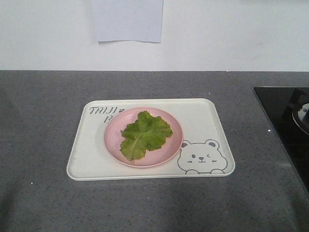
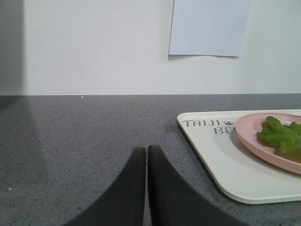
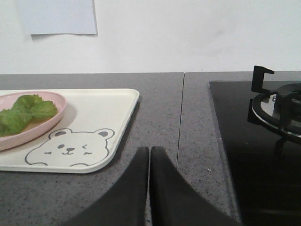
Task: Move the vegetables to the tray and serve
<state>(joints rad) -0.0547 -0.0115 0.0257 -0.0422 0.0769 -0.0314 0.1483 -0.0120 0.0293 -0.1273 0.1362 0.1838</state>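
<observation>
Lettuce: one ruffled green lettuce leaf (image 1: 146,134) with a pale rib lies flat in the middle of the pink plate (image 1: 114,141), well inside its rim.
Plate: round and pink, it sits on the tray, left of the tray's middle, and covers part of the lettering.
Tray: the cream tray (image 1: 215,140) with rounded corners and a raised rim lies flat on the grey counter (image 1: 43,125), about central in the front view.
Tray markings: grey "TAIJI" lettering at the far left corner, a winking bear drawing (image 1: 200,157) at the near right corner.
Left gripper: the left gripper (image 2: 146,149) has its two dark fingers pressed together with only a thin seam between them, holding nothing; it is low over bare counter, left of the tray and apart from it.
Right gripper: the right gripper (image 3: 149,149) has its fingers together in the same way, holding nothing; it is over the counter to the right of the tray, near a seam in the counter top.
Stove: a black glass cooktop (image 3: 225,141) with a burner grate (image 3: 277,110) is set into the counter at the right, well apart from the tray.
Wall: a white wall (image 1: 231,34) runs along the far edge of the counter, with a pale sheet of paper (image 1: 128,20) stuck on it above the tray.
</observation>
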